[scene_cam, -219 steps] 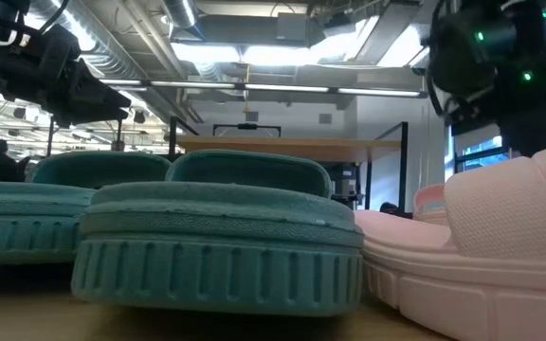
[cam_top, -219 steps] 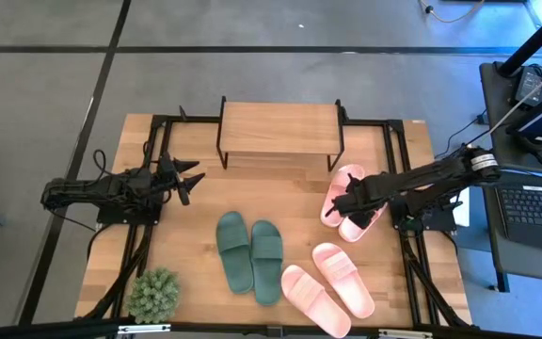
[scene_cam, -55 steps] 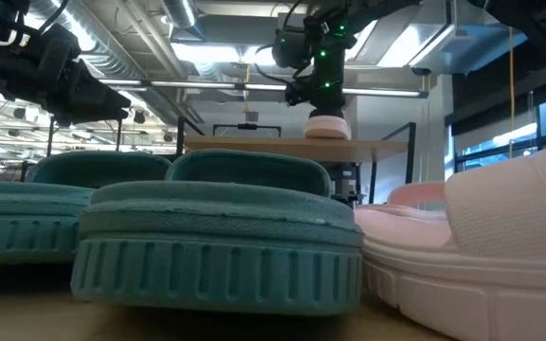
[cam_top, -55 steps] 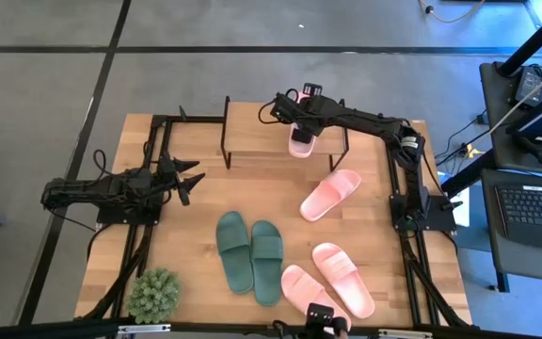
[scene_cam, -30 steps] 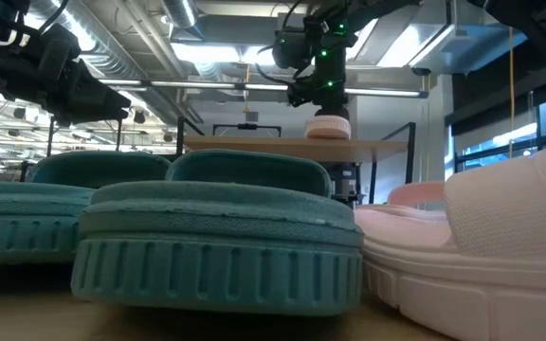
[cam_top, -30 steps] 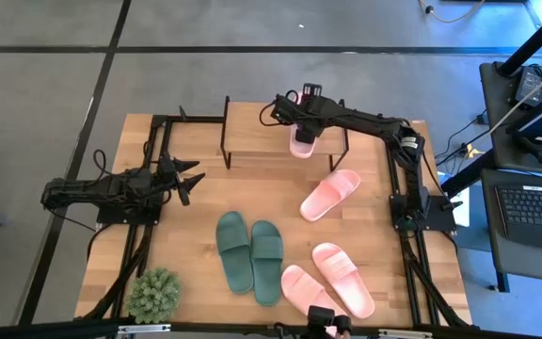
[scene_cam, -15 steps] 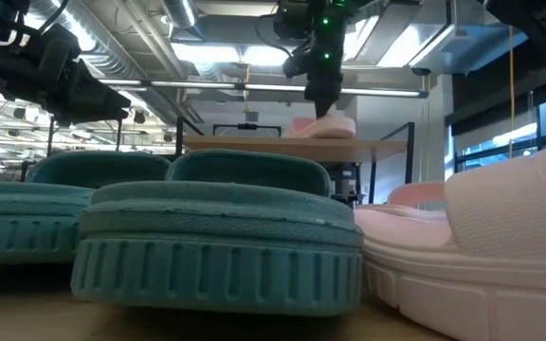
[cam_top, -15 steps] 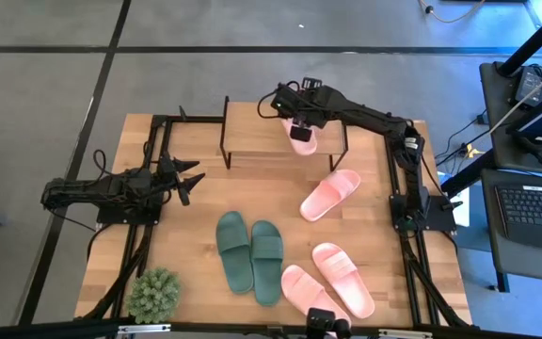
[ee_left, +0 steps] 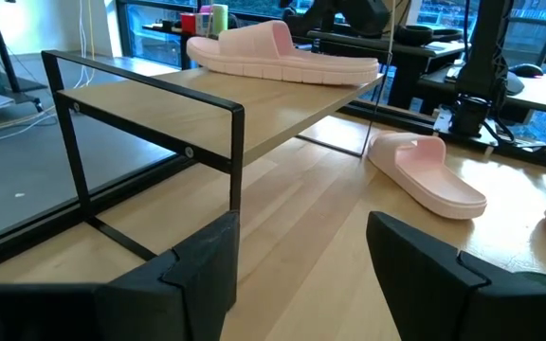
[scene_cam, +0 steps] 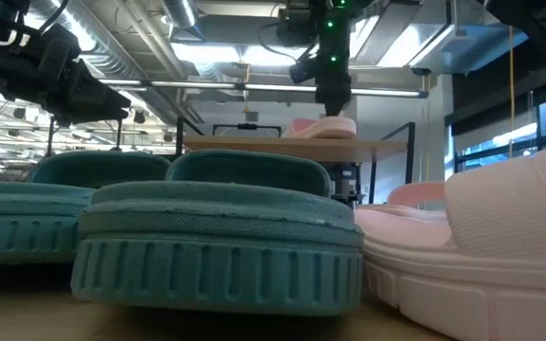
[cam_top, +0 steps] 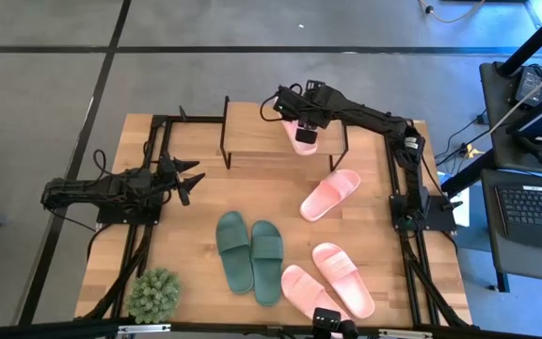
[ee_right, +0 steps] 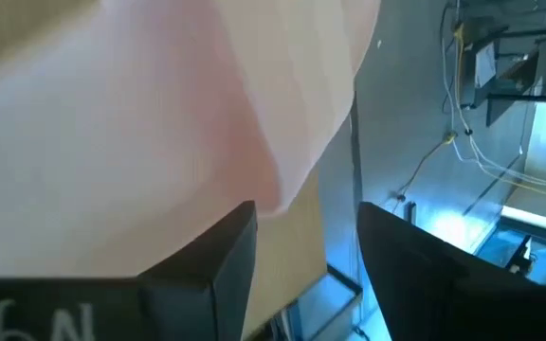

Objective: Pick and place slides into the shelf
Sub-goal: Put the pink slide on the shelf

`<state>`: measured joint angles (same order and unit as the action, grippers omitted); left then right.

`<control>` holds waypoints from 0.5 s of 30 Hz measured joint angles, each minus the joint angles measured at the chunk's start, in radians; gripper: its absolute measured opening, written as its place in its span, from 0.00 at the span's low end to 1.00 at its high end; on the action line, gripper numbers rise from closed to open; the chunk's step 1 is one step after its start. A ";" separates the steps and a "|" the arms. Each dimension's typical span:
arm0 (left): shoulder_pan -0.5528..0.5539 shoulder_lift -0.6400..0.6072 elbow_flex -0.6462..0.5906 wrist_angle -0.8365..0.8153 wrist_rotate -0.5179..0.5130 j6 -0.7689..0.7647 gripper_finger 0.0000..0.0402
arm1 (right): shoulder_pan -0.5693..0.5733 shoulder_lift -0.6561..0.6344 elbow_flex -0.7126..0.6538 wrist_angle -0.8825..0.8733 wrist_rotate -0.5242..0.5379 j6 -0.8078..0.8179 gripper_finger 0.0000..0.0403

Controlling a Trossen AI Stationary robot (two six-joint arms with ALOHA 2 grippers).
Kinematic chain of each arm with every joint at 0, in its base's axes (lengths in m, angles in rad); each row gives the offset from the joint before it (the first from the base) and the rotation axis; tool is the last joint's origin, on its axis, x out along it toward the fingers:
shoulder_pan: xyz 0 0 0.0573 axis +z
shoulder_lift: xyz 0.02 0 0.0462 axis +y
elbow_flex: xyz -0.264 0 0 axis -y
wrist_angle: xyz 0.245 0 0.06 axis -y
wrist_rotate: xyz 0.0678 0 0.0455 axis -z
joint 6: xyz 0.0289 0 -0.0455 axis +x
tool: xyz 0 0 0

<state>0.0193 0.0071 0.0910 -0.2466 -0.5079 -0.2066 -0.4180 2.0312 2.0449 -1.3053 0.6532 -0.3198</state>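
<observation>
A light pink slide lies sole down on the right part of the shelf's top board, its length running far to near; it also shows in the low view and the left wrist view. My right gripper hangs just above it, pointing down at a slant and open, with the slide's edge beyond its fingers. My left gripper waits open at the table's left side.
On the table lie one pink slide in front of the shelf's right end, two dark green slides in the middle and two pink slides near the front right. A small green plant stands at the front left corner.
My right gripper has risen from the pink slide and tipped, moving from the table's right side to over the shelf's right part. The slide has moved from the table onto the top board; in the low view the board showed empty before and now the slide lies on it.
</observation>
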 joint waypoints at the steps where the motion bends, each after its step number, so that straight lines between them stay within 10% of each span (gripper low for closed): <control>1: 0.000 0.000 0.000 0.000 0.000 0.000 0.56 | -0.003 0.000 0.000 -0.017 0.000 0.000 0.46; 15: 0.000 0.000 0.000 0.000 0.000 0.000 0.56 | -0.004 -0.005 0.000 -0.232 -0.142 -0.008 0.46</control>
<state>0.0191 0.0071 0.0910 -0.2462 -0.5076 -0.2070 -0.4221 2.0266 2.0449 -1.5376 0.5116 -0.3279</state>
